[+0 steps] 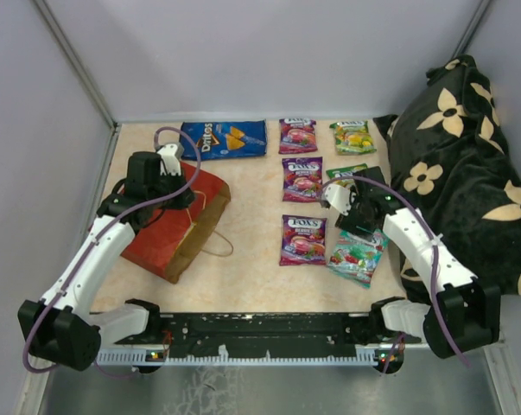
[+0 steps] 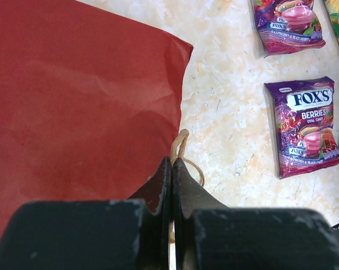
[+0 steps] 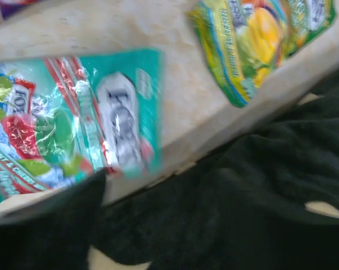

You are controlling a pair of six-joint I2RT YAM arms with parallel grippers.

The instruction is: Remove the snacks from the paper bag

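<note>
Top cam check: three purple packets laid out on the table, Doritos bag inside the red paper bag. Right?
Not quite. The Doritos bag is out of the paper bag: the top external view shows it lying flat on the table, just beyond it. The three purple packets are laid out on the table, as you say.

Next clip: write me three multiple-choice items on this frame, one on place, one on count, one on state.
1. The Doritos bag lies at the table's: A near edge; B far edge; C right edge.
2. Purple packets in view: A one; B five; C three.
3. The left gripper is: A shut; B wide open; C out of view.

Answers: B, it lies furthest from the arm bases. C, three form a column in the top view. A, its wrist view shows the fingers pressed together.
</note>
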